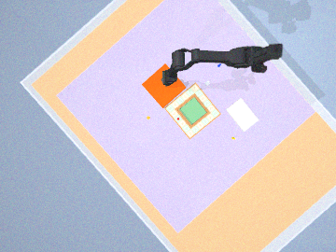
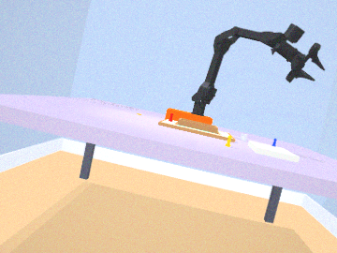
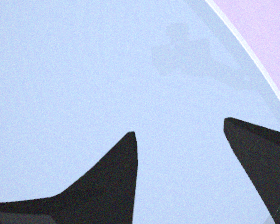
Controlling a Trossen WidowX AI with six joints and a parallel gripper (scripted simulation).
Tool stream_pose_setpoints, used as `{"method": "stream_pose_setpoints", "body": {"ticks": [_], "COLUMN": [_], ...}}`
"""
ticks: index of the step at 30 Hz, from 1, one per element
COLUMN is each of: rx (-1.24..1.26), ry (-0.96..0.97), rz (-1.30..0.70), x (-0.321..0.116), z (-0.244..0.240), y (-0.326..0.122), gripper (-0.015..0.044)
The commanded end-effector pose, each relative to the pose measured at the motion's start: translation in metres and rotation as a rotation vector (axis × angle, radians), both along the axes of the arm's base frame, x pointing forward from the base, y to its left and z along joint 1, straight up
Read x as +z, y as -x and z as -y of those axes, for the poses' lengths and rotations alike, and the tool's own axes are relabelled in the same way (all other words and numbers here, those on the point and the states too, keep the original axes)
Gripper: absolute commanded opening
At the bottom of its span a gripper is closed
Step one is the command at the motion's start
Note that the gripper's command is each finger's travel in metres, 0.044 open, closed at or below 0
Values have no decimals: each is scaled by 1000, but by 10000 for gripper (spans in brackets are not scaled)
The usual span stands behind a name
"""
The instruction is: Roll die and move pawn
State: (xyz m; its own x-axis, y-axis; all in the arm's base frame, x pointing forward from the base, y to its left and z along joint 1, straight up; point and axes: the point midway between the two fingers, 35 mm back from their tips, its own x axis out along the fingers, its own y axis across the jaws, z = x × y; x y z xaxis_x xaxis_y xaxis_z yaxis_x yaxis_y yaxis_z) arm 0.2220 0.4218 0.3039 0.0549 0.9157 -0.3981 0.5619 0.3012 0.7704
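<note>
The board [image 1: 215,113] [image 2: 197,131] lies on the table, with the green-floored dice tray [image 1: 193,110] [image 2: 197,125] at its middle. A red pawn [image 1: 177,119] [image 2: 171,117] stands on the board's ring. A small whitish die [image 1: 207,83] [image 2: 244,137] lies on the table outside the board; its pips are too small to read. My gripper [image 2: 319,75] [image 3: 179,131] is partly open, with nothing between its fingers. It hangs high above the table's far side, well away from die and pawn. The wrist view shows neither of them.
The arm's base stands on an orange slab [image 1: 153,87] beside the board. A white block [image 1: 243,115] [image 2: 273,153] lies on the other side. A blue piece [image 1: 219,65] [image 2: 274,142] and two yellow pieces, one [image 1: 148,118] left and one [image 1: 233,138] [image 2: 228,141] right of the board, are on the table.
</note>
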Motion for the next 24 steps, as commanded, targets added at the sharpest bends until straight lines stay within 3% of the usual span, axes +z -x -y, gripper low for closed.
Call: {"method": "stream_pose_setpoints", "body": {"ticks": [1,9,15,18,24], "rx": [-12,101,323,438,447], "ry": [182,654,1002,1125,1134], "rz": [63,190,245,253,253], "x": [-56,-175,-240,-257,-261], "z": [18,93,170,201,203], "y": [-6,4,30,40,40], "gripper": [275,275,275,275,275]}}
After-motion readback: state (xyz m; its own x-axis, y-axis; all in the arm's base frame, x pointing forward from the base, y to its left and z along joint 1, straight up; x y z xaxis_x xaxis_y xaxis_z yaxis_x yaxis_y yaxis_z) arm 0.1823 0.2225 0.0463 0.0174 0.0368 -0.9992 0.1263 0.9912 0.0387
